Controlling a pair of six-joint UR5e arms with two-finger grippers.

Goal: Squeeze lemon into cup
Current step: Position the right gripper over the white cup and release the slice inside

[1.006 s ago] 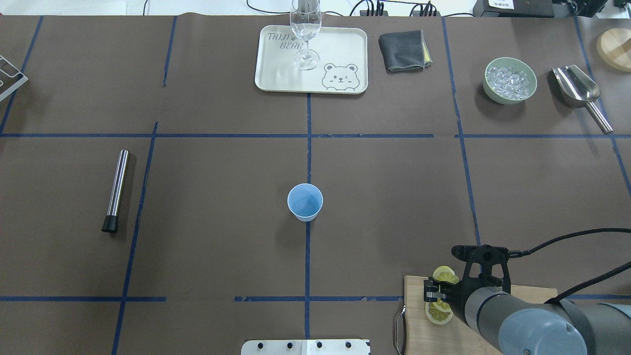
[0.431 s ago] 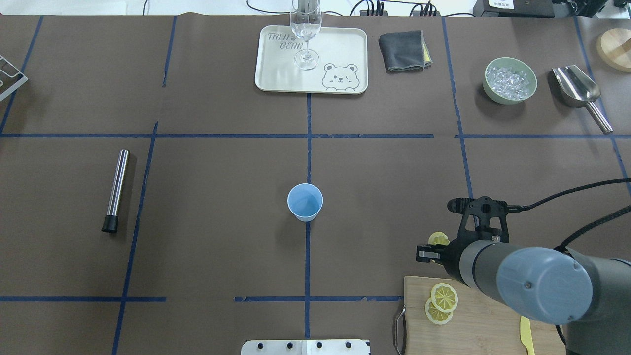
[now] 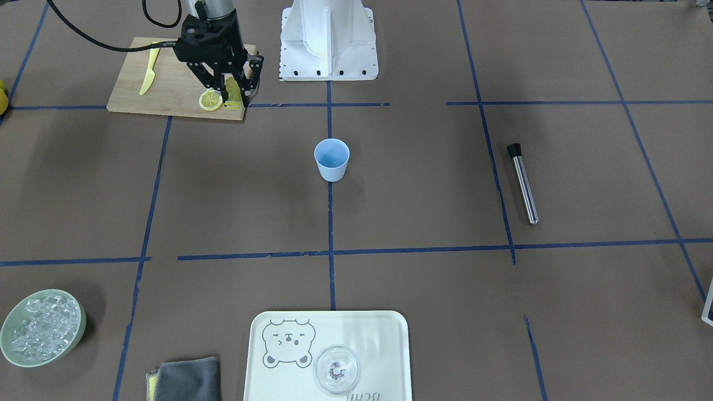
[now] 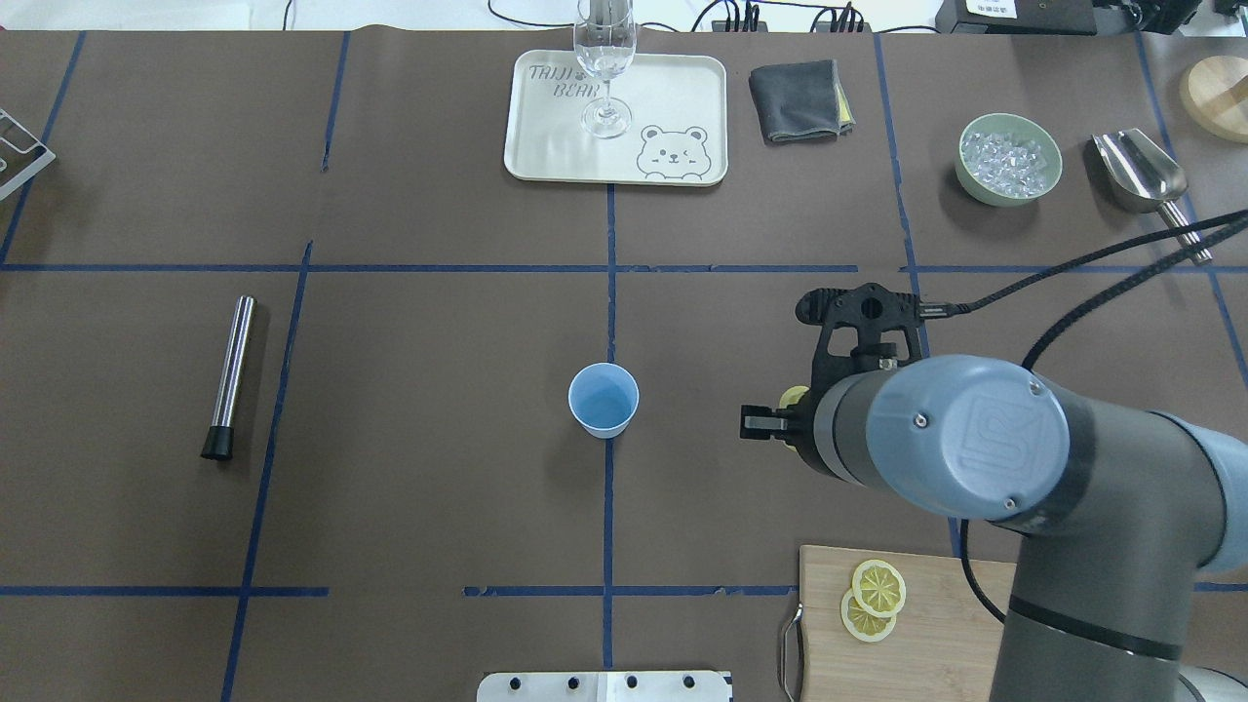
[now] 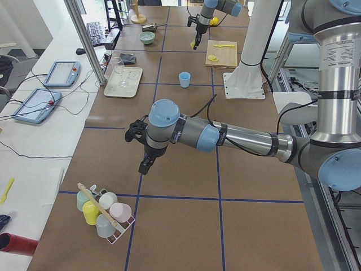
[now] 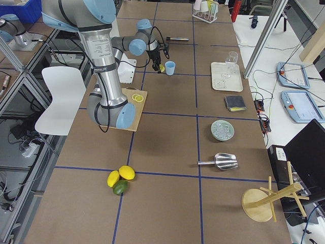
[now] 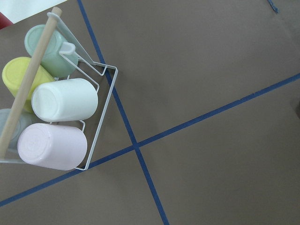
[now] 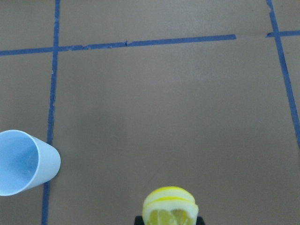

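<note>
The light-blue cup stands upright at the table's middle; it also shows at the left edge of the right wrist view. My right gripper is shut on a stack of yellow lemon slices, held edge-on above the table to the cup's right, apart from it. In the overhead view only a bit of the lemon shows beside the wrist. My left gripper hangs over the far left of the table near a cup rack; I cannot tell if it is open or shut.
A wooden cutting board at the front right holds two more lemon slices and a yellow knife. A steel muddler lies left. A tray with a clear glass, a grey cloth, a bowl of ice and a scoop stand at the back.
My right gripper has risen from the cutting board with the lemon slices and moved forward and left, closer to the cup. Two slices stay on the board.
</note>
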